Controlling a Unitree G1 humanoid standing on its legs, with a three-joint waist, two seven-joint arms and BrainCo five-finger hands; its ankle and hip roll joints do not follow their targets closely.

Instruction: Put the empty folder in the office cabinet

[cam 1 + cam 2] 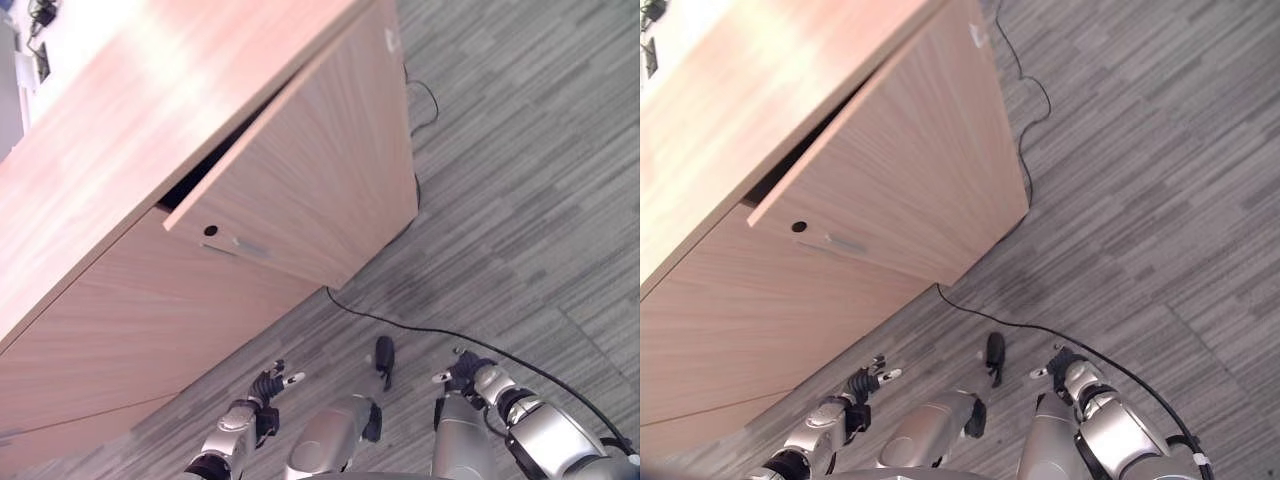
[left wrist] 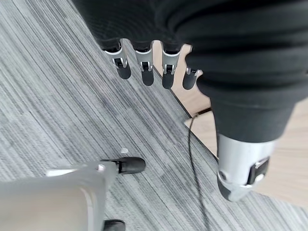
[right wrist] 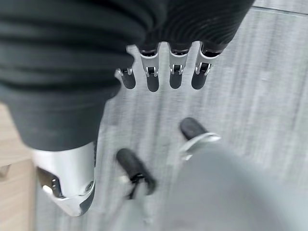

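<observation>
— Nearest first?
— Left hand (image 1: 268,385) low over the grey striped carpet (image 1: 520,200), fingers (image 2: 144,72) straight and loose, grasping nothing.
— And opposite?
— Right hand (image 1: 462,372), likewise released (fingers (image 3: 153,77) hanging in a relaxed row over the carpet), nothing in it. Well apart from the left one.
— Beyond the hands?
— Office cabinet (image 1: 120,310) in pale wood, standing on the carpet. Door (image 1: 310,180) swung partly out, with a dark round keyhole (image 1: 210,230) and a small metal handle (image 1: 248,247) just beside it near the free edge.
— Behind the door?
— Dark gap (image 1: 200,170), too shadowed to read.
— Folder?
— Cannot tell where.
— Farthest?
— Cabinet top (image 1: 150,100), sheen of light across the grain.
</observation>
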